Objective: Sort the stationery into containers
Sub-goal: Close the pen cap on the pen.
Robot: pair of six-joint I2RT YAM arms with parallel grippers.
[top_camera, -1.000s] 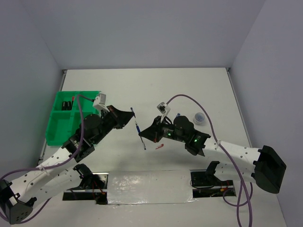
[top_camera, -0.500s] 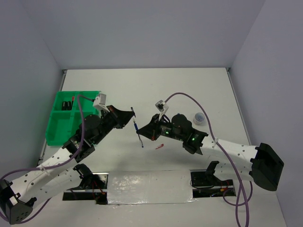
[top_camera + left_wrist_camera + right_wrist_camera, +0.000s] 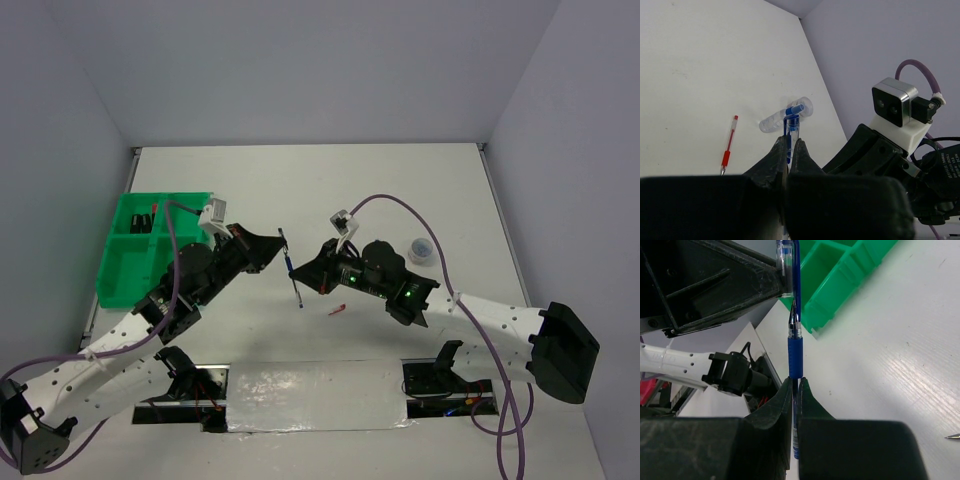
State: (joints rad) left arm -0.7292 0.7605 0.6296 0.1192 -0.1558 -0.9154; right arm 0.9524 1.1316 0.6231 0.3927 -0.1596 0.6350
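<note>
A thin blue plastic pen, clamped by right gripper, its cap by left gripper, should be freed slowly by the right.

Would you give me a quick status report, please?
Left gripper shut on blue pen's cap, right gripper on blue pen, both held aloft. Red pen loose on table. Nothing blocking tray.

1. The blue pen is thin and tilted off the table. The left gripper pinches its cap and the right gripper its lower part.
2. The red pen lies flat on the table near the blue pen's lower tip, not touching it.
3. The clear bottle, blue-capped, lies on its side.
4. The translucent roll lies flat, well to the right.
5. The green tray has four compartments and sits at the table's left edge. There are dark pieces in a far compartment (too small to identify).
</note>
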